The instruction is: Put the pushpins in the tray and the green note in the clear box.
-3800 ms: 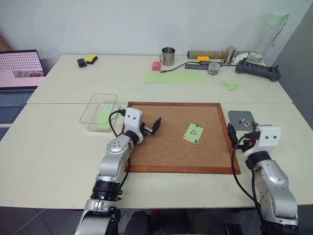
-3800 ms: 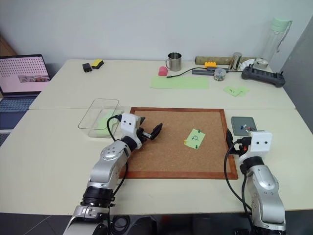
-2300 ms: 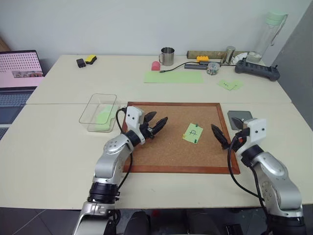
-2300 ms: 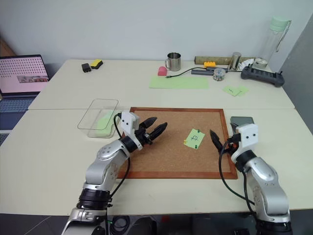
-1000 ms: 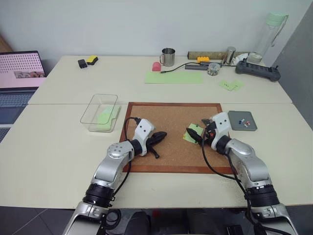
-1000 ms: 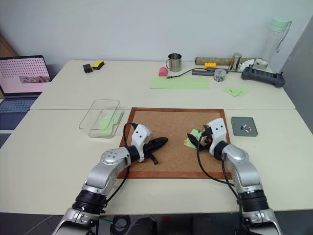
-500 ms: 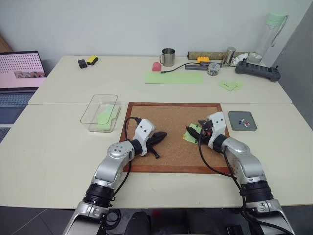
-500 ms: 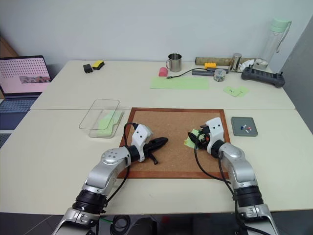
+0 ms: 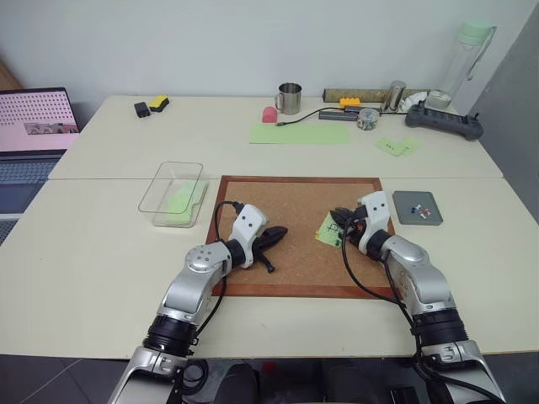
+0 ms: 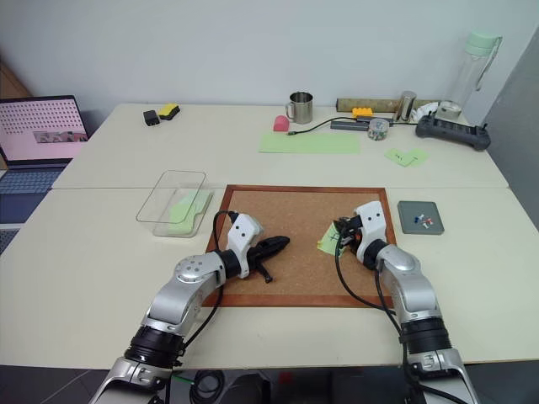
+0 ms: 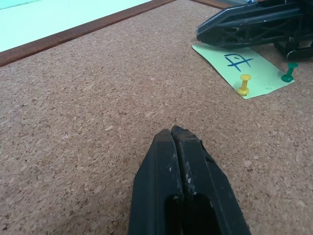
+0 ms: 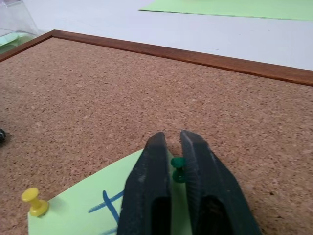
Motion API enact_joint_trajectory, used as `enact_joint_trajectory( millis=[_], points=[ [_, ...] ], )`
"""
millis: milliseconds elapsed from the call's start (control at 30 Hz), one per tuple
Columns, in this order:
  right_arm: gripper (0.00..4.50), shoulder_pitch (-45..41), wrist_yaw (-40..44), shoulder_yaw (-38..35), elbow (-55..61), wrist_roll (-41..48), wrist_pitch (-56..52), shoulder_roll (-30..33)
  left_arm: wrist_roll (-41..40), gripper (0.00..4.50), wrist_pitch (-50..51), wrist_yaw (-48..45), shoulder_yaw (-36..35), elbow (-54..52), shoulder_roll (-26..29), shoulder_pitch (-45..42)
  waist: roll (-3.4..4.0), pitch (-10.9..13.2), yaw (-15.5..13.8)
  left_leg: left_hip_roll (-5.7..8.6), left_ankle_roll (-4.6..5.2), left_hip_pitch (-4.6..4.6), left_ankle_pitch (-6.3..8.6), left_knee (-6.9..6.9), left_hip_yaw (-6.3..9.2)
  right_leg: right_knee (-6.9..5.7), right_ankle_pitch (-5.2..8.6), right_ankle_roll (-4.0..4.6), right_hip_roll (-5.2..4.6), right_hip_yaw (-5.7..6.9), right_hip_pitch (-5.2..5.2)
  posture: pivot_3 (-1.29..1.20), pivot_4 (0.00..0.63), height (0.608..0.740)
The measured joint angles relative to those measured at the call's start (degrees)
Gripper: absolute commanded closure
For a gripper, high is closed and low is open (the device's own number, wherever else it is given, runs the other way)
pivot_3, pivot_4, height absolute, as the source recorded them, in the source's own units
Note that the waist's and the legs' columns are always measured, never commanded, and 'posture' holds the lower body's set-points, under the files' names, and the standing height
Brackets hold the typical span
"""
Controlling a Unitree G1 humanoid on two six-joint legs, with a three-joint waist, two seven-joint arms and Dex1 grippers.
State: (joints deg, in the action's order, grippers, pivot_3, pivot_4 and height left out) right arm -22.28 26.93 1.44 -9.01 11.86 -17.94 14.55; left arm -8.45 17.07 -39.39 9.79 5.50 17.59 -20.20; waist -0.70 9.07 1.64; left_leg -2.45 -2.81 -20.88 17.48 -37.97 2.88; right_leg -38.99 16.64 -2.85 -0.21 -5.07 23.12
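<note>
Two pale tables (image 9: 109, 252) butted together, far one cluttered; corkboard (image 9: 295, 202) with a red-brown frame lies at centre of the near table; clear box (image 9: 160, 181) sits just left of the board's far-left corner, something green inside it; tray (image 9: 417, 210), dark grey, sits just right of the board's right edge, with a few pushpins (image 9: 414, 206) in it, red, blue and white.

Left gripper (image 9: 274, 236) rests low over the board's left half, fingers pressed together, holding nothing; seen from its wrist the tips meet above bare cork.

Right gripper (image 12: 174, 147) reaches in from the right over the green note (image 9: 330, 227), which lies on the right part of the board, well apart from the clear box; fingers (image 12: 151, 166) drawn in on a green pin (image 12: 177, 169) at the note's far-right corner, pin head between the tips.

Note carries a blue hand-drawn mark (image 11: 238, 60); a yellow pin (image 11: 243, 83) stands at its near-left corner and another green pin (image 11: 289, 71) at its near-right corner.
</note>
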Motion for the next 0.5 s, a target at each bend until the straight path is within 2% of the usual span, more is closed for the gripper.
enact_joint_trajectory(
  millis=[267, 500],
  points=[
    [4.47, 0.7, 0.3, 0.0, 0.6, -0.7, 1.1, 0.3, 0.8, 4.5, -0.2, 0.0, 0.6, 0.0, 0.0, -0.3, 0.0, 0.0, -0.1, 0.01, 0.0, -0.02, 0.0, 0.0, 0.0, 0.01, 0.0, 0.0, -0.01, 0.01, 0.0, 0.0, 0.15, 0.74],
    [4.47, 1.8, 0.3, -0.8, 8.8, 1.3, 0.7, 0.3, 0.9, 4.5, -0.2, -0.1, 0.9, -0.2, 0.2, -0.2, 0.0, 0.0, -0.1, 0.0, 0.0, -0.03, 0.0, 0.01, 0.02, 0.02, 0.0, 0.0, -0.01, 0.02, 0.01, 0.0, 0.15, 0.74]
  ],
)
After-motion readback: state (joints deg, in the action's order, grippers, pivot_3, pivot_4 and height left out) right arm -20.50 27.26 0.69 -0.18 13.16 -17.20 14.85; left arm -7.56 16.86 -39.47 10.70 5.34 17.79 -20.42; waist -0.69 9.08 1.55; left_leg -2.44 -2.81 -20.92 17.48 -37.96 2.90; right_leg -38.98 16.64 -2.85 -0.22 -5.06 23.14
